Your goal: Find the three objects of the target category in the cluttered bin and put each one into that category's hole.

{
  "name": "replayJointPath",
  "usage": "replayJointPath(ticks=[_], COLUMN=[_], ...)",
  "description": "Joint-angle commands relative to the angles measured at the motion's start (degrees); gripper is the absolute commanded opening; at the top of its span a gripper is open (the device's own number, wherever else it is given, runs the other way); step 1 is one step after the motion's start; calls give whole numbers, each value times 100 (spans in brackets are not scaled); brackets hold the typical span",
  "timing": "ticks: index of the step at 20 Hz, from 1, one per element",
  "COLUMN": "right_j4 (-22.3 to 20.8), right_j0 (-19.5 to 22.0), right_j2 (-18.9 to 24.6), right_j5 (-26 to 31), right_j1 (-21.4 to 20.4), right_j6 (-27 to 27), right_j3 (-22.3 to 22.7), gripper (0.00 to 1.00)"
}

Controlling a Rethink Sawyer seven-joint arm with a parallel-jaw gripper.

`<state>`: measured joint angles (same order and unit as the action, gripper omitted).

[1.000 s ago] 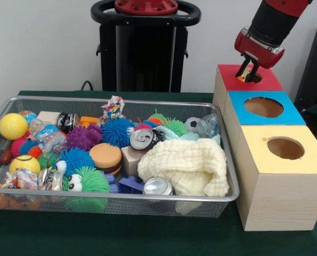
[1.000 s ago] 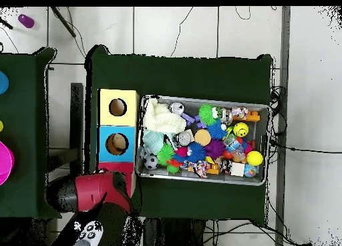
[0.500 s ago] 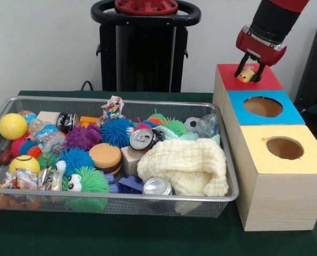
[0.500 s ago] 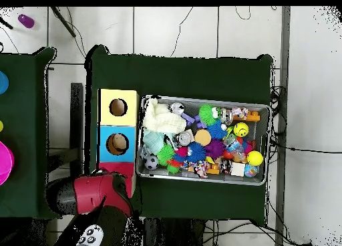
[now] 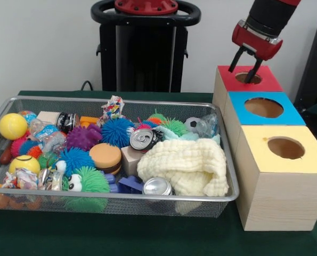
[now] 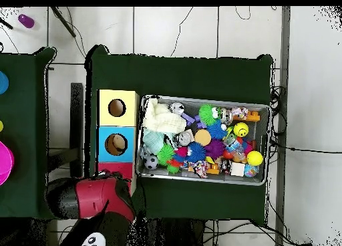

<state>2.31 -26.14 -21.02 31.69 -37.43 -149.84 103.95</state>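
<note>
one relation matters to us now: the gripper point(image 5: 242, 68) hangs directly above the hole point(image 5: 249, 78), while whatever remains to be fetched lies down and away in the cluttered bin point(image 5: 19, 100).

from the front we see the two dark fingers point(image 5: 235, 58) spread apart and angled down toward the red-surround opening, with nothing between them; the tips sit just over the rim of the hole, on the far box of the wooden row, beyond the blue opening point(image 5: 263, 107) and the yellow opening point(image 5: 285, 148); we take the jaws as empty and parted; the bin stands close by, on the picture's left of the boxes, so in our judgement the next reach has to swing across and down toward it; we can pick out spiky balls, cans and the cream knitted cloth point(image 5: 185, 165) there, but no plush animal that we can be sure of; one may lie under the cloth or the clutter.

from overhead the red arm point(image 6: 100, 198) covers the red box, so the hole is hidden there and we cannot read the fingers; the bin point(image 6: 264, 144) runs long-side across the picture, to the right of the box row, its near short end just beside the boxes.
</note>
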Motion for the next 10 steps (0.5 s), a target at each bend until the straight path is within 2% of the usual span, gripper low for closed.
replayJointPath(ticks=[1, 10], right_j4=[-387, -451], right_j0=[362, 389], right_j2=[-182, -127], right_j5=[-220, -204], right_j1=[-163, -205], right_j6=[-215, -268], right_j3=[5, 27], gripper=[100, 100])
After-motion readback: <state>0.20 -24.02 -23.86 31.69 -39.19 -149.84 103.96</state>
